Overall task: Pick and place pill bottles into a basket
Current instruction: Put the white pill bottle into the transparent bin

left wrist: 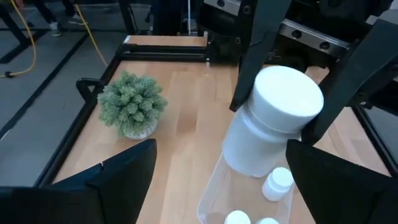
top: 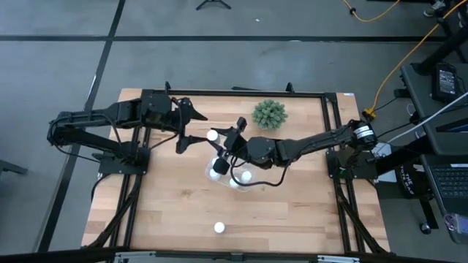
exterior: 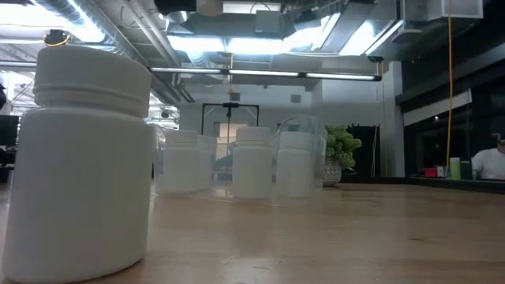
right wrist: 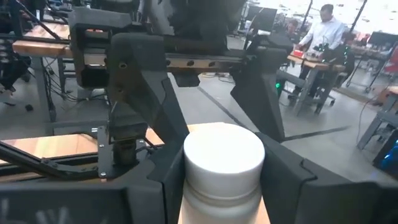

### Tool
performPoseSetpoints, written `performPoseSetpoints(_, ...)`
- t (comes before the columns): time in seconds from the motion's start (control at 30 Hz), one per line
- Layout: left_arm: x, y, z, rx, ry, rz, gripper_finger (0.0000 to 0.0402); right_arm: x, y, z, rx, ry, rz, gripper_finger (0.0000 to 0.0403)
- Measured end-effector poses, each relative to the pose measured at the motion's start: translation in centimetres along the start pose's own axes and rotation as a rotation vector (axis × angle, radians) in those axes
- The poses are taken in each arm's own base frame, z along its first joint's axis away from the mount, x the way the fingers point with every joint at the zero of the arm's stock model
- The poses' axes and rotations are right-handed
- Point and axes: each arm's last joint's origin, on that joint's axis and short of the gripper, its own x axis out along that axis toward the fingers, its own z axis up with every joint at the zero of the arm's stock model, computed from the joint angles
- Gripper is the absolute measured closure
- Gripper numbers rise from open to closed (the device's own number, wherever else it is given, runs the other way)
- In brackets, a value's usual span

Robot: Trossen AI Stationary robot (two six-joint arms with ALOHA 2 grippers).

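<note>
My right gripper is shut on a white pill bottle, held above the far left part of the clear basket. The basket also shows in the left wrist view. Three white bottle caps show inside it. Another pill bottle stands on its base near the table's front edge; it looms large in the low view. My left gripper is open and empty. It faces the held bottle from the left, its fingers apart from the bottle. My right gripper pinches the bottle between its two fingers, one on each side of the bottle's upper body by the cap. The fingers come from the table's right. The bottle is lifted clear over the basket and is tilted in the left wrist view.
A green spiky plant in a small pot stands at the far middle of the table; it also shows in the left wrist view. A black frame runs round the tabletop. Bare wood lies between the basket and the front bottle.
</note>
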Motion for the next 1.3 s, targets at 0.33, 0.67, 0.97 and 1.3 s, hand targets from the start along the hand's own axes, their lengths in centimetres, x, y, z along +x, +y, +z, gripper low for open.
performPoseSetpoints(0.33,0.9,-0.1,-0.2,0.003,0.026,-0.021,0.0047,0.7,-1.2,2.6,-0.035,-0.012,0.013,0.0246)
performPoseSetpoints(0.67,0.8,0.0,0.1,0.033,-0.01,-0.004,0.0047,1.1,-1.8,2.7,0.025,-0.029,0.033,0.0246)
performPoseSetpoints(0.97,0.7,0.1,0.9,0.057,-0.09,0.047,0.0052,1.5,-2.3,3.0,0.045,-0.064,0.037,0.0246)
performPoseSetpoints(1.3,0.8,0.2,1.3,0.089,-0.127,0.078,0.0114,1.9,-3.0,3.0,0.026,-0.072,0.042,0.0246)
